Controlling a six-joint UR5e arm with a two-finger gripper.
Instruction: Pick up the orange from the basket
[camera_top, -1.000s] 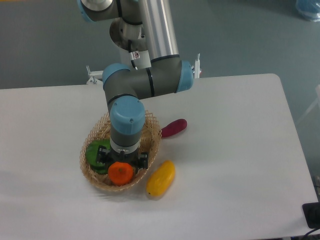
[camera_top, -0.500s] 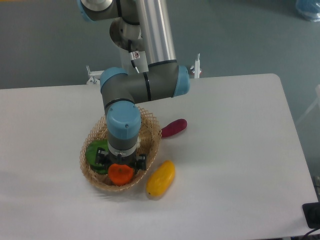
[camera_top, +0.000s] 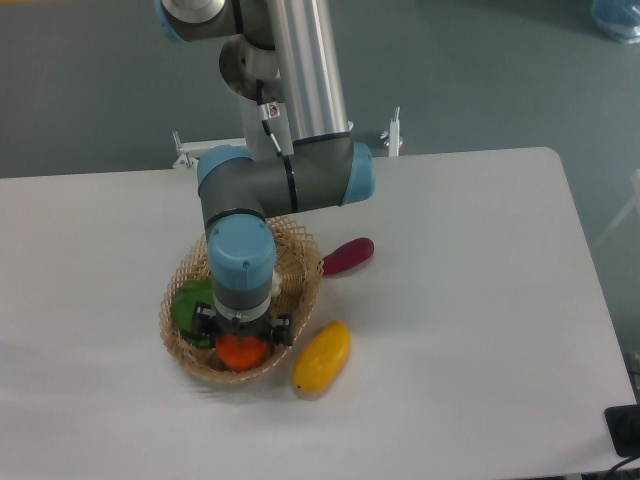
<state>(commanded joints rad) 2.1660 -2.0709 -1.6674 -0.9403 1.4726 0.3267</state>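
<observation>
The orange lies in the front part of the tan wicker basket, and its top is hidden under my wrist. My gripper points straight down over the orange. Its black fingers are spread to the left and right of the fruit. The jaws stand open around the orange and do not look closed on it.
A green object lies in the left of the basket. A yellow oval fruit lies on the white table just right of the basket. A dark red, elongated object lies behind it. The arm's links hang over the back of the basket.
The gripper has moved down and slightly left over the orange, so it covers more of the fruit. The orange and the basket have stayed in place.
</observation>
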